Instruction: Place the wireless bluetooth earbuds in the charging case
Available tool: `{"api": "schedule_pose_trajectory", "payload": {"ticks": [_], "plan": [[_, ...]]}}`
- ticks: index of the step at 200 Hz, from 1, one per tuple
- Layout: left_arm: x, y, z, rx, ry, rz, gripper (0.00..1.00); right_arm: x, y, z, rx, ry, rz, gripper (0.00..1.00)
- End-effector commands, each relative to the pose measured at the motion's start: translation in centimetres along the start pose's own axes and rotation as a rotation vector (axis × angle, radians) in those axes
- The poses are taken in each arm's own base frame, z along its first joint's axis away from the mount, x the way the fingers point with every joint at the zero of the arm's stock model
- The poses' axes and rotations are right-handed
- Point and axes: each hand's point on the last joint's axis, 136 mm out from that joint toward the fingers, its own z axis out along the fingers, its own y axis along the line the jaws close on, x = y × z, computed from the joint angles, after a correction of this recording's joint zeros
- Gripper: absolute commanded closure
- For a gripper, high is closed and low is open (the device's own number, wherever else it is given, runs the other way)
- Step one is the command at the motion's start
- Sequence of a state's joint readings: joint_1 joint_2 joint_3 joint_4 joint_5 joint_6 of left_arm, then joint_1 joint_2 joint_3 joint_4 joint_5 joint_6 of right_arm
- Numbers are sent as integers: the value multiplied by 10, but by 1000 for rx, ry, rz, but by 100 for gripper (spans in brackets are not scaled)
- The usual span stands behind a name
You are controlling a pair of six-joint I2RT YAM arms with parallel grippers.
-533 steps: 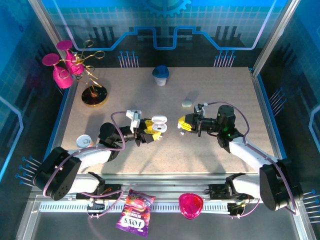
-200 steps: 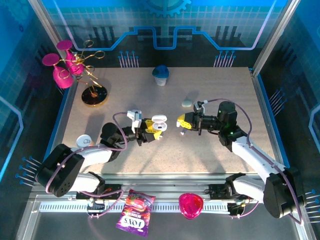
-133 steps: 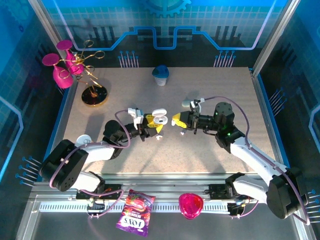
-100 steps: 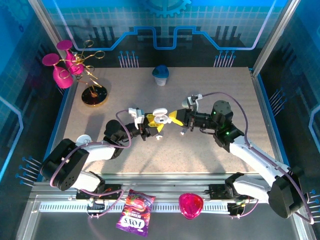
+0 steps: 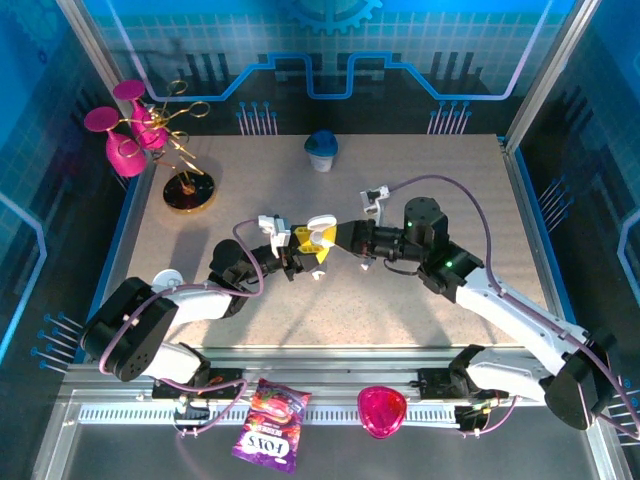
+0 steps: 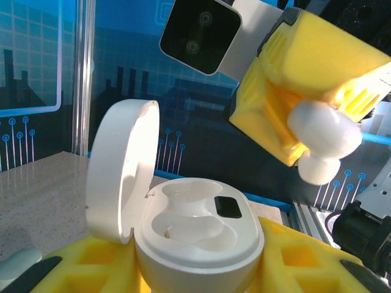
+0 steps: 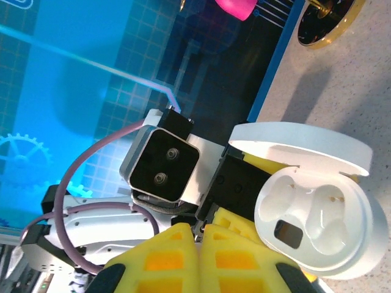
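My left gripper (image 5: 308, 252) is clenched on the charging case (image 6: 201, 227). The yellow pads press against the base from both sides, low down, so the case sits upright between my fingers. Its lid (image 6: 119, 174) is swung open and stands up on the side away from my right arm. Both moulded wells in the base are bare, with a small dark window between them.

My right gripper (image 5: 342, 238) is pinched tight on one earbud (image 6: 321, 137). The white bud bulges out past the tips of the yellow fingers. From the left wrist it hangs above and off to one side of the open case, near the rim but apart from it. The fingers are tilted down toward the wells.

From my right wrist the two yellow fingers (image 7: 165, 256) meet edge to edge at the bottom of the view, and the bud itself is hidden behind them. The open case lies just ahead of those tips, its wells facing me.

From above, my two grippers meet tip to tip over the middle of the table (image 5: 420, 160). A tiny white piece (image 5: 363, 267) lies on the surface just under my right wrist, too small to name.
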State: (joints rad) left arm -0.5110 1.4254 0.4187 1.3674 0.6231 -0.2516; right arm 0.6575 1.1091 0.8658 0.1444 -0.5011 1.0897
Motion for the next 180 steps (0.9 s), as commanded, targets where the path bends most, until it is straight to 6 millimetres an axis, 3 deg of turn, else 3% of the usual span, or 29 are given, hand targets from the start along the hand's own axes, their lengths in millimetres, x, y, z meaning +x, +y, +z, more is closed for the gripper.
{"api": "schedule_pose_trajectory", "payload": {"ticks": [1, 180], "plan": [[-17, -3, 6, 12, -50, 64, 75, -7, 10, 3, 28, -43, -97, 99], [-10, -8, 6, 30, -32, 66, 75, -15, -9, 22, 103, -90, -136, 100]]}}
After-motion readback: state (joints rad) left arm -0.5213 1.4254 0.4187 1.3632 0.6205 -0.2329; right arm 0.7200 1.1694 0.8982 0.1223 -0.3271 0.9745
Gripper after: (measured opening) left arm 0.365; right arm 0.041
